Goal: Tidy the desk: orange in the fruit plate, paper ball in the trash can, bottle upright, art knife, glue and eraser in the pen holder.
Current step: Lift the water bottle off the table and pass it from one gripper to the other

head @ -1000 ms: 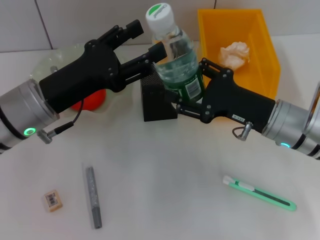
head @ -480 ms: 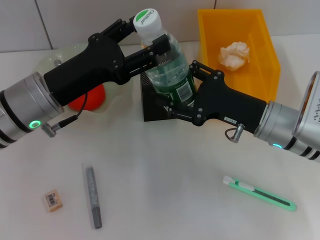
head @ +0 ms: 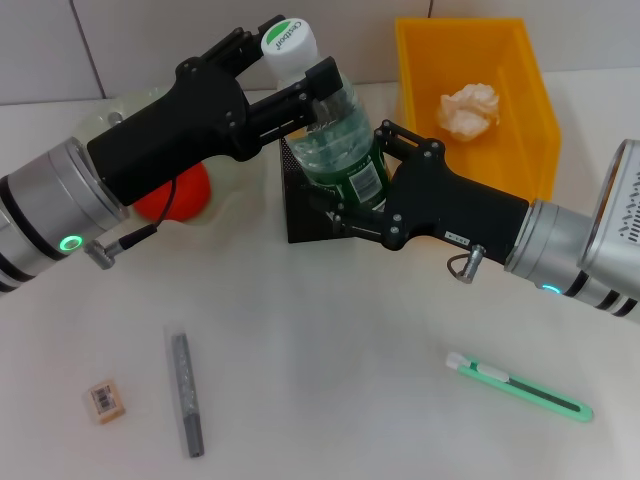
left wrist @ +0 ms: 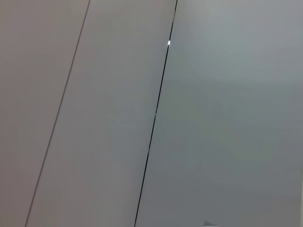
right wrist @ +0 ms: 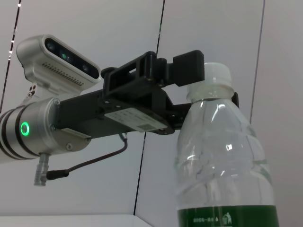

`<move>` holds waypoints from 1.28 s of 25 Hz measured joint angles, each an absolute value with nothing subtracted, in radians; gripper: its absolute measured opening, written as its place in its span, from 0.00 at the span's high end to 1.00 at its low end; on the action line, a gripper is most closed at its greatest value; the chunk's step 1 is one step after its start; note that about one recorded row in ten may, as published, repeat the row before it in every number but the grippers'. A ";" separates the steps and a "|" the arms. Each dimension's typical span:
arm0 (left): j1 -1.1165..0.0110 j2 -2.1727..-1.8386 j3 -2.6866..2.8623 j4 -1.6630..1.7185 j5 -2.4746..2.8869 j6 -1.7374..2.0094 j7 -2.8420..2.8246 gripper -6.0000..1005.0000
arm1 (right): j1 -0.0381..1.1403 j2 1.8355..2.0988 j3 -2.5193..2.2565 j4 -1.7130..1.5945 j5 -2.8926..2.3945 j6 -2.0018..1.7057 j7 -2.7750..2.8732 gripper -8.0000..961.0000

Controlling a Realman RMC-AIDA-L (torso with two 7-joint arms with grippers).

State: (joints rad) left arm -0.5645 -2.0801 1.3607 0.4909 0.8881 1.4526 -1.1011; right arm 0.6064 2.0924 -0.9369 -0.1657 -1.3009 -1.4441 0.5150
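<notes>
Bottle [head: 340, 140]: clear ribbed plastic, white cap.

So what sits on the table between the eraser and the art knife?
In the head view, only the glue stick lies between the eraser and the art knife; the rest of that stretch is bare table.

The white screw cap [head: 284, 41] of the clear plastic bottle carries a green oval logo whose wording reads "Cestbon"; print on its green label [right wrist: 222, 218] is illegible.
</notes>
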 joint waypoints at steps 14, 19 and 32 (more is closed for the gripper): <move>-0.569 -2.080 1.403 0.480 0.848 1.448 -1.089 0.21 | 0.612 2.092 -0.937 -0.166 -1.298 -1.451 0.515 0.20; -0.568 -2.080 1.417 0.480 0.838 1.442 -1.088 0.21 | 0.617 2.092 -0.937 -0.158 -1.299 -1.452 0.515 0.20; -0.565 -2.080 1.419 0.480 0.825 1.449 -1.077 0.21 | 0.617 2.092 -0.937 -0.155 -1.301 -1.453 0.515 0.20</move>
State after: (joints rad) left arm -0.5646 -2.0800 1.4191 0.4801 0.8246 1.4487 -1.0773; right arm 0.6170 2.0923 -0.9372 -0.1548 -1.3009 -1.4527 0.5150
